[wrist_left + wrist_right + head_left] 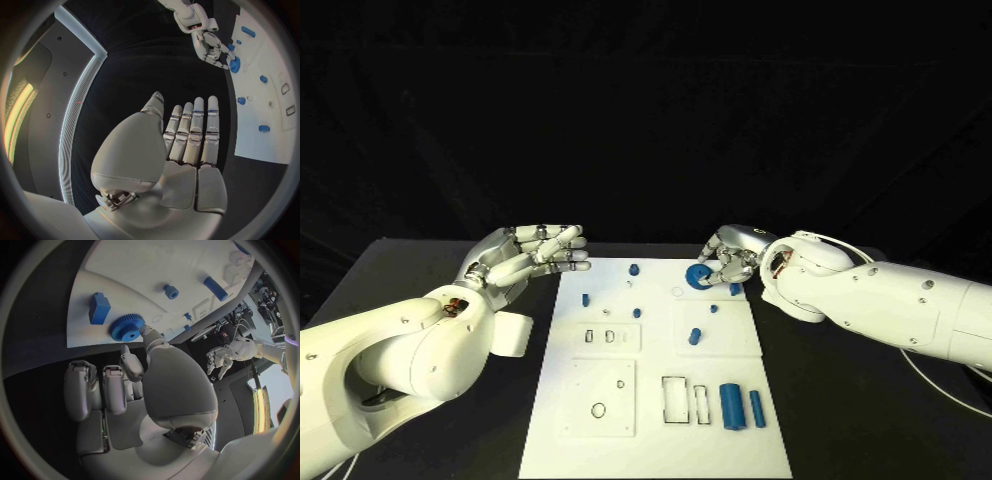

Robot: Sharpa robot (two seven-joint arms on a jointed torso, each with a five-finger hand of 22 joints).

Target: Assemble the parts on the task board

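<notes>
Blue gear (698, 277) at task board (656, 400) far edge, my right hand (730, 258) fingertips pinching it; my left hand (531, 256) spread, empty, beside board.

You're looking at a dim scene w/ black surround; light falls from above onto the task board (661, 400), which reads bright white, nearly blown out. Black table shows under the left hand (531, 255) beside the board edge. Wrist views bend hard at the rim, w/ a bright strip light glaring behind each palm. Right hand (730, 258) looks sharp enough; blue gear (127, 327) by its fingertip is crisp.
</notes>
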